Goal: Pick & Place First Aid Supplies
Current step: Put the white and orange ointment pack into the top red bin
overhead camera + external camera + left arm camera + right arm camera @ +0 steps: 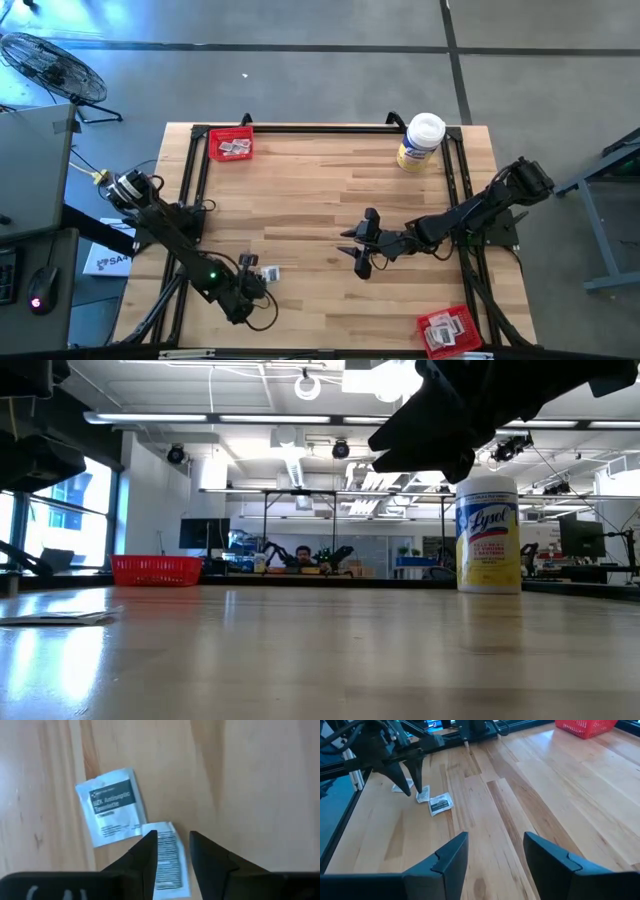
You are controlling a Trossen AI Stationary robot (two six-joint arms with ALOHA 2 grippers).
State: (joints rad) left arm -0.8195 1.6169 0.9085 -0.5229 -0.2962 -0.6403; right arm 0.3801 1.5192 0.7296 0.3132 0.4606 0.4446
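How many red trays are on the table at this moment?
2. One red tray sits at the far left corner holding packets; the other red tray sits at the near right corner, also holding packets. None looks hidden.

The table (330, 190) is showing pale wood planks with a striped grain, inside a black frame. Two trays are showing red: the far tray (231, 146) and the near tray (446, 330). The packets (111, 806) are looking white with a dark grey band and dark print. The tub (488, 534) is wearing a white lid and a yellow label with blue lettering. Both arms are appearing black.
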